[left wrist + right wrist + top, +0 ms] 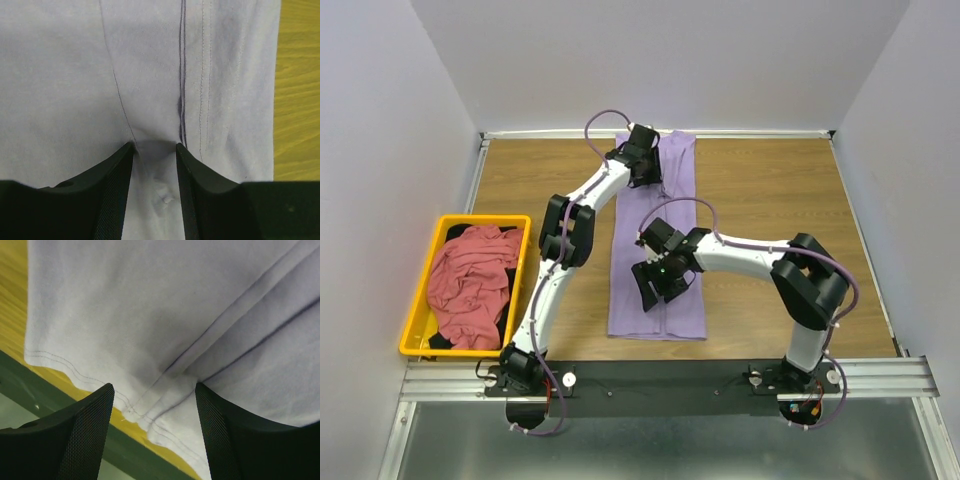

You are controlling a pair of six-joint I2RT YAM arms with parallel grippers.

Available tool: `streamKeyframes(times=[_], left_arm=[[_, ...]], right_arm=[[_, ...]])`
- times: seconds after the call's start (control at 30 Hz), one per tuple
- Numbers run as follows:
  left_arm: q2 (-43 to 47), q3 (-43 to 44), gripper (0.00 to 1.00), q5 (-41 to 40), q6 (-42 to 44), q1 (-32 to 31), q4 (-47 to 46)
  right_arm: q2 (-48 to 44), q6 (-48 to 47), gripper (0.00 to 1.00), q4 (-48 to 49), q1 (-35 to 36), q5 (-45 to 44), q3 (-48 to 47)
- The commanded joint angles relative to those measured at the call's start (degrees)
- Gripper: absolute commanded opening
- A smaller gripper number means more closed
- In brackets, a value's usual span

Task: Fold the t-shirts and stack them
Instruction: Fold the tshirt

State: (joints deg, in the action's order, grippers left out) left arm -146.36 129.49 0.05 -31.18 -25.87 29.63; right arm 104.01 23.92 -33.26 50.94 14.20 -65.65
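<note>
The lavender-purple t-shirt (680, 315) lies on the wooden table (770, 190), folded into a long narrow strip running from near to far. My left gripper (648, 172) is at the strip's far end. In the left wrist view (155, 146) its jaws are partly open, tips down on the cloth (65, 90), with a small pucker between them. My right gripper (655, 285) hangs over the strip's near part. In the right wrist view (154, 387) it is wide open just above the stitched near hem (125, 300). The dusty red-pink t-shirt (470, 280) is crumpled over a dark one (510, 325).
A yellow plastic bin (420, 300) at the table's left holds the red-pink and dark shirts. White walls close the table in at the back and on both sides. A dark rail (670, 375) runs along the near edge, and it also shows in the right wrist view (50, 390).
</note>
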Motion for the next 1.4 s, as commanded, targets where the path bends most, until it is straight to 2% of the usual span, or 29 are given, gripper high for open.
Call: streamKeyframes(times=[0.0,0.17,0.2,0.27,0.3,0.4,0.5,0.57,0.67,0.83,0.93,1.0,1.07,1.37], left_arm=[[-2.5,2.4,0.49,4.4,1.5,2.8,0.2],[8.8,-3.7,0.49,2.0,1.0,5.3,-2.6],[13.6,-6.3,0.49,1.2,1.5,5.7,-2.6],[18.6,-9.1,0.50,-3.6,3.4,5.7,-1.9],[21.3,-10.9,0.53,-5.3,3.8,5.7,-1.5],[33.3,-22.5,0.53,-8.5,4.1,5.7,-1.6],[48.6,-40.7,0.54,-10.9,2.7,4.6,-1.7],[54.4,-48.2,0.54,-11.1,1.2,2.8,-0.7],[65.3,-62.3,0.54,-10.5,-4.1,-0.2,0.6],[79.6,-80.1,0.54,-8.1,-17.9,-10.0,3.8],[84.1,-86.5,0.54,-6.7,-23.6,-14.0,3.9],[85.1,-89.0,0.54,-5.7,-27.8,-19.2,3.9],[84.8,-89.7,0.54,-5.5,-29.8,-21.4,4.3],[80.9,-93.9,0.54,-5.9,-35.0,-24.3,5.4]], right_arm=[[3.4,-1.8,0.74,1.0,0.3,-2.9,-3.7],[-3.7,-0.2,0.75,-5.2,0.2,-9.3,-4.4],[-5.1,0.2,0.76,-5.8,-0.2,-11.6,-3.7],[-8.5,2.4,0.78,-7.3,-1.2,-13.0,-0.9],[-10.1,3.4,0.79,-7.5,-1.6,-13.6,0.3],[-16.1,6.9,0.79,-8.1,-3.9,-13.8,5.7],[-20.1,9.2,0.74,-8.1,-4.9,-13.8,10.6],[-21.1,10.0,0.69,-7.8,-5.1,-13.7,12.3],[-23.0,11.1,0.60,-6.4,-5.7,-13.1,15.3],[-24.8,13.6,0.58,-3.7,-6.3,-9.9,19.4],[-25.9,14.8,0.58,-3.2,-6.3,-9.6,22.4],[-26.9,15.4,0.58,-3.1,-6.3,-10.0,24.2],[-27.7,15.6,0.58,-2.7,-6.3,-9.9,24.9],[-28.1,17.0,0.58,1.5,-6.2,-6.2,28.9]])
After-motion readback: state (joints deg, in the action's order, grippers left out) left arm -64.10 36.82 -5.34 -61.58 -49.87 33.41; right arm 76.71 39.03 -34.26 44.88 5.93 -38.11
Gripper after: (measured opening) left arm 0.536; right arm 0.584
